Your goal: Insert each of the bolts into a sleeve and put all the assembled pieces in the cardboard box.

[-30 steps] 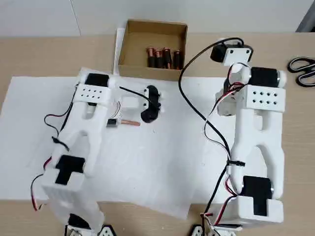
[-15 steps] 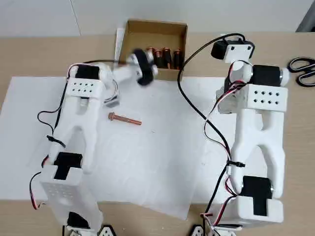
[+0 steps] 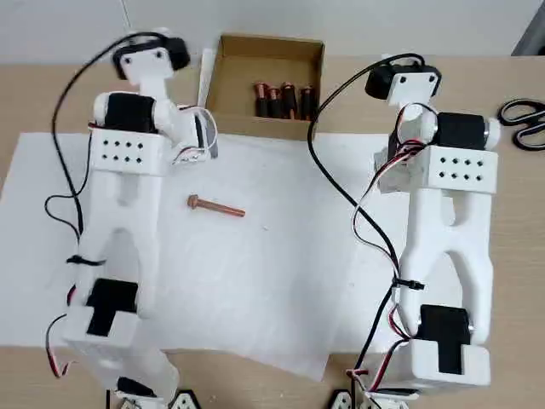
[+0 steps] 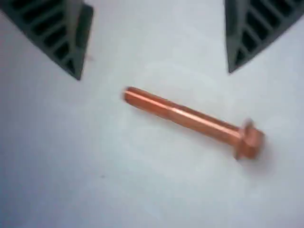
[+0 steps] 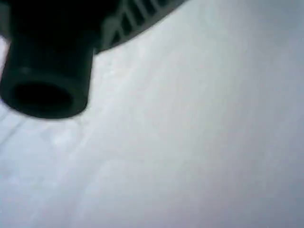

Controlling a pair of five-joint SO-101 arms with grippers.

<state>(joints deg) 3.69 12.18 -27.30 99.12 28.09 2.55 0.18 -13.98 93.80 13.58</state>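
Bolt point(image 4: 190, 118): laid flat on paper point(image 4: 142, 190), beneath the released left claw point(image 4: 154, 73), the nearer arm's; long axis run nearly finger to finger. Right claw point(image 5: 71, 28) judged clenched on sleeve point(image 5: 45, 83).

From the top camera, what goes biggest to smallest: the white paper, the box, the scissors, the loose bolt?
white paper
box
scissors, though the picture's edge cuts them off
loose bolt

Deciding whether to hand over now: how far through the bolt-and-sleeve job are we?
Done: four assembled pieces lie in the cardboard box. In hand: the right gripper holds a black sleeve; the open left gripper hovers over one bare bolt on the paper. Left: pick up that bolt, sleeve it, box it.
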